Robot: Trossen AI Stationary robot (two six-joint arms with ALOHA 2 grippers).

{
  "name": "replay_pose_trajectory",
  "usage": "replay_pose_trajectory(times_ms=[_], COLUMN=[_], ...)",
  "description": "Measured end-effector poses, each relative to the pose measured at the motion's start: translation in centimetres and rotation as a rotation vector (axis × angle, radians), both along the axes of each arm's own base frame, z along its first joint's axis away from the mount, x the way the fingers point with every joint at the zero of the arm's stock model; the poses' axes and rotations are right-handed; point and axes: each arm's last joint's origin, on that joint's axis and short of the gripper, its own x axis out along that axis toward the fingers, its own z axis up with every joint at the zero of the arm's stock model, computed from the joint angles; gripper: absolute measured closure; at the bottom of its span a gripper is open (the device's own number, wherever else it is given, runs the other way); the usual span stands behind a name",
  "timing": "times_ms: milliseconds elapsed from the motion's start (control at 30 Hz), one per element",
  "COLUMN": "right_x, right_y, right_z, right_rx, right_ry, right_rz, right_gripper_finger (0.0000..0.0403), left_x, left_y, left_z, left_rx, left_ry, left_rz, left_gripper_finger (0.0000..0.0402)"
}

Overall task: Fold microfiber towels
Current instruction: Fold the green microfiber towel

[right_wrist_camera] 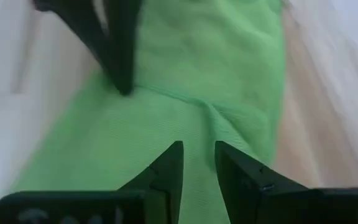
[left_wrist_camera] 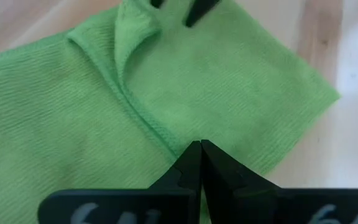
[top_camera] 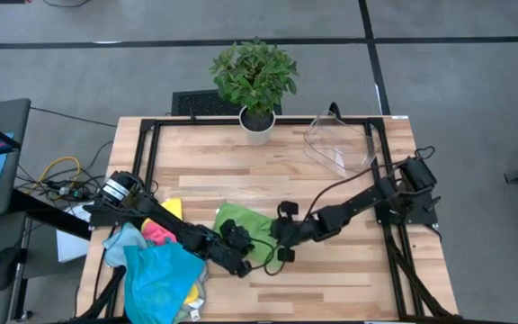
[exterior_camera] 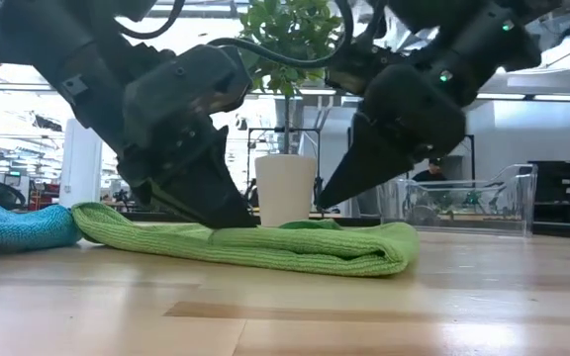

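LEFT: your left gripper (left_wrist_camera: 200, 144) is pressing, fingers shut, on the green towel (top_camera: 245, 225) | RIGHT: your right gripper (right_wrist_camera: 197, 149) is hovering part-open, holding nothing | TOWEL: lying folded beneath both.

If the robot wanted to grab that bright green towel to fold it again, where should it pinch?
Probably the raised fold edge crossing the green towel, taken from above: that ridge stands proud of the flat cloth, so gripper fingers could close on it.
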Motion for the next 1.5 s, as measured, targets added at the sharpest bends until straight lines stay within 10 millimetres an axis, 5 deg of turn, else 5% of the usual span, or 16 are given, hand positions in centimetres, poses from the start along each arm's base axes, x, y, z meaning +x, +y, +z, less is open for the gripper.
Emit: replay_pose_trajectory(times_ms=[633,1100,1300,1500], right_x=[-0.4,0.7,-0.1,-0.3], right_y=[-2.0,-5.2,-3.0,-0.9], right_z=[-1.3,0.3,1.6,-0.6], right_rx=[-0.025,0.012,0.081,0.036], right_ry=[0.037,-0.057,-0.060,-0.011], right_rz=[-0.028,-0.112,0.004,0.033], right_gripper_finger=[0.0285,0.0285,0.0285,0.0285], left_x=[-0.2,-0.2,-0.2,-0.2], left_y=[0.1,0.1,0.1,0.1], left_z=[-0.2,-0.2,-0.2,-0.2], left_rx=[0.004,0.003,0.003,0.005], left_ry=[0.028,0.028,0.029,0.029], left_rz=[0.010,0.009,0.004,0.004], left_gripper_finger=[0.0401,0.0401,0.0401,0.0401])
